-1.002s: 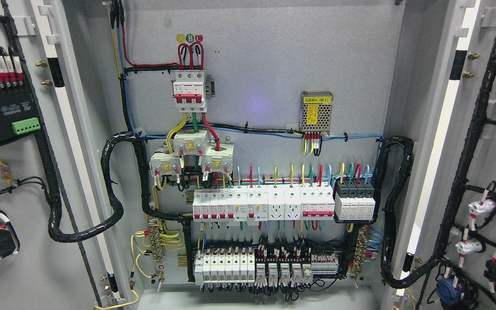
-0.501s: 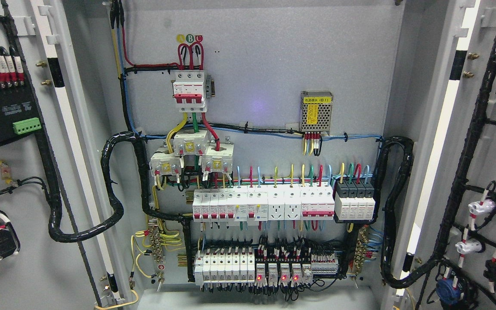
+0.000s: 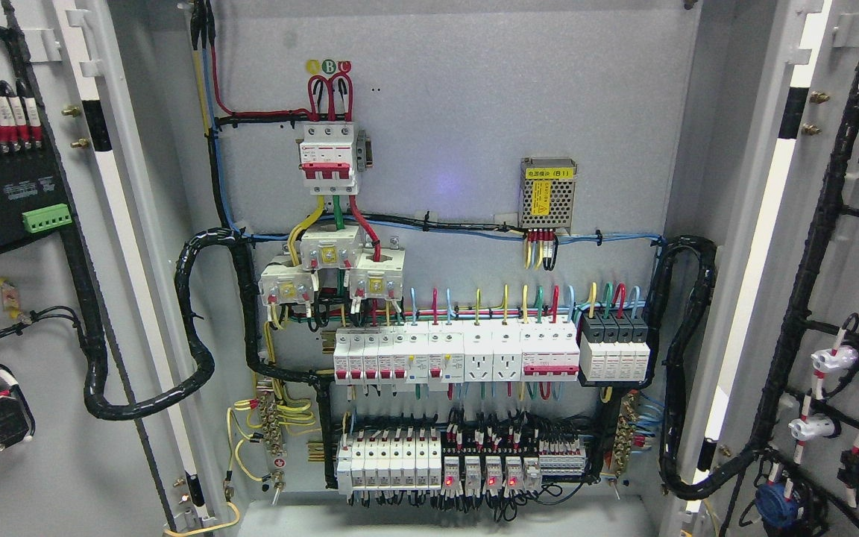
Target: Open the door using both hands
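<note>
Neither hand shows anywhere in the head view, nor any arm, so I cannot tell whether either is spread, curled or holding something, nor which of them is nearer to a door.

Both doors look fully swung out. Left door (image 3: 4, 313) fills the picture from about 8 to 10 o'clock, its inner face turned toward the camera, with a black terminal block (image 3: 1, 186) at 10 o'clock and a thick black wire loom (image 3: 198, 358) looping from it into the cabinet. Right door (image 3: 854, 298) stands at 2 to 4 o'clock, also inner face out, carrying white lamp backs (image 3: 832, 362) and its own loom (image 3: 687, 373).

Each door's long axis runs upright, slightly splayed outward toward the top in this view. Hinge edges lie toward the centre, free edges are cut off by the picture's sides, so any grip point is out of sight at 9 and 3 o'clock.

Between them the back panel (image 3: 459, 112) lies bare to view: a red-toggled main breaker (image 3: 329, 156) at 11 o'clock, a breaker row (image 3: 455, 356) just below centre, relays (image 3: 485, 470) with red lights lit at 6 o'clock.

By my judgement the opening is finished; little remains beyond perhaps pushing either leaf wider.
</note>
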Tool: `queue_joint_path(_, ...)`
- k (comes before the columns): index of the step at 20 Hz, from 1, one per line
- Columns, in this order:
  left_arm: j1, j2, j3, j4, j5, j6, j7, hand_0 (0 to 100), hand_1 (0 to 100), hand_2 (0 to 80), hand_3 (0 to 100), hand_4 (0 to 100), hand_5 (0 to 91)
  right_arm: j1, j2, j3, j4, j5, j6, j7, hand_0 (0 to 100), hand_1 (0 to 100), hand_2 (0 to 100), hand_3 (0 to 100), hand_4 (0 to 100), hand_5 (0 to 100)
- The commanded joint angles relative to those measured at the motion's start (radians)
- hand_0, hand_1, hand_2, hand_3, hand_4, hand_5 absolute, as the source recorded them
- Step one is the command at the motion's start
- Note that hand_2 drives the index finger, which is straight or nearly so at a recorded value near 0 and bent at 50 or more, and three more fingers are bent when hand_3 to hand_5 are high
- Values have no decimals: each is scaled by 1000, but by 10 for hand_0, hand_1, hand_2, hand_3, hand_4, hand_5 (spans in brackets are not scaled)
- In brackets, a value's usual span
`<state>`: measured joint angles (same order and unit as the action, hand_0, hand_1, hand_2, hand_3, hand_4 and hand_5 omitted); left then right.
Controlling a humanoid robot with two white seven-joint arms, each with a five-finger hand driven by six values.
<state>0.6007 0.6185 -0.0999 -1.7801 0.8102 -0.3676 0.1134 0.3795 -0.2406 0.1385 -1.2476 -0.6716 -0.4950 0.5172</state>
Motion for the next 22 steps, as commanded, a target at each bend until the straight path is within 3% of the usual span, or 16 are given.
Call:
queue_joint_path(1,-7,-163,-222,335,-20,-1,-3,0,0,0,0,0,0,-76,96,18,491,3,-7,-2,190,0,0,0,0,0)
queue_joint_path(8,-94,-299,-233,736,-38,6,-7,0,0,0,0,0,0,-166,106,23,776,33,-7,-13,190,0,0,0,0,0)
queue_joint_path(11,-148,-341,-254,928,-71,6,-47,0,0,0,0,0,0,-166,106,23,823,131,-7,-22,190,0,0,0,0,0)
queue_joint_path(14,-202,-373,-257,1111,-72,6,-109,0,0,0,0,0,0,-168,106,15,878,262,3,-126,190,0,0,0,0,0)
queue_joint_path(17,-248,-407,-259,1287,-74,7,-177,0,0,0,0,0,0,-168,109,23,913,270,15,-210,190,0,0,0,0,0)
queue_joint_path(20,-283,-416,-257,1401,-95,7,-265,0,0,0,0,0,0,-197,133,29,967,271,107,-327,190,0,0,0,0,0)
queue_joint_path(22,-292,-418,-257,1439,-100,9,-276,0,0,0,0,0,0,-206,138,35,1008,285,145,-345,191,0,0,0,0,0)
